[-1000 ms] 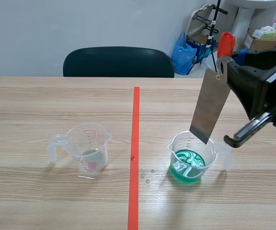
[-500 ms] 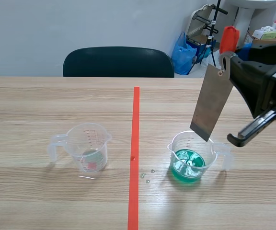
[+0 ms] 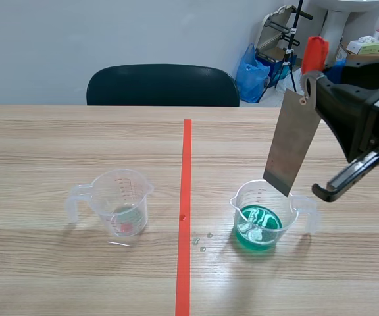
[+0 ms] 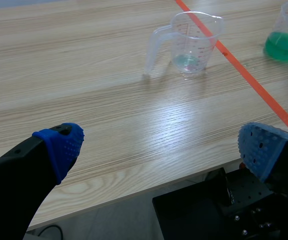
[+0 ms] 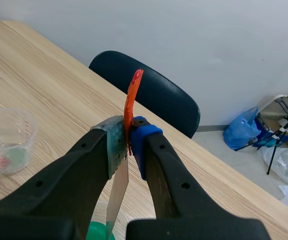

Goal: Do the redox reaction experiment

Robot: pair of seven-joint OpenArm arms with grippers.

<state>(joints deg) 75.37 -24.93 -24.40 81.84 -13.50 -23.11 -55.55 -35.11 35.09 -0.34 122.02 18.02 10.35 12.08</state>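
In the scene view, your right pincer (image 3: 310, 84) is clamped on the top of a grey plate (image 3: 291, 141). The plate hangs tilted over the green beaker (image 3: 242, 205), out of the liquid. The clear beaker (image 3: 120, 197) stands across the tape on the surface (image 3: 45, 145).

From the left wrist, your left pincer (image 4: 161, 147) is spread wide at the surface's near edge.

From the right wrist, the plate sits pressed between the pads (image 5: 143, 137), with an orange tab (image 5: 132, 90) sticking up.

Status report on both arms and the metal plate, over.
Left gripper open, empty. Right gripper shut on metal plate, hanging over green-liquid beaker. Nothing between them.
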